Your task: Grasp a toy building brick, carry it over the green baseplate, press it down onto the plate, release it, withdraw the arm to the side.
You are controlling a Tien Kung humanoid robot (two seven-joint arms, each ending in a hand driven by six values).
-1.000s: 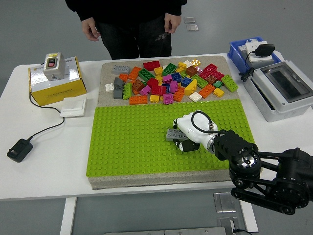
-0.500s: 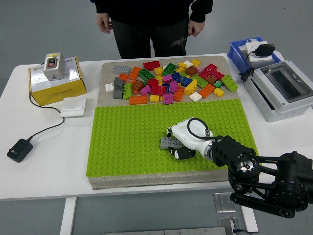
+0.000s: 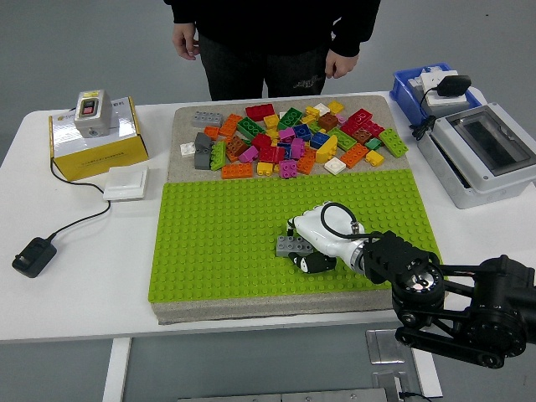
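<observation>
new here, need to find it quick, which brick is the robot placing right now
Start at the big green baseplate filling the table's near middle. Right of its centre, the right hand reaches in from the lower right, fingers shut on a grey brick. It is the only brick over the plate; all the others lie heaped on the mat behind.

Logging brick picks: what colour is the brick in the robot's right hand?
Grey: the small studded toy brick held in the right hand, over the green baseplate; head view.

A robotics test lab is indicated: a plain white table (image 3: 75,276) on grey flooring, with a grey plastic electrical enclosure (image 3: 481,151) beyond the white fingers (image 3: 306,228).
</observation>
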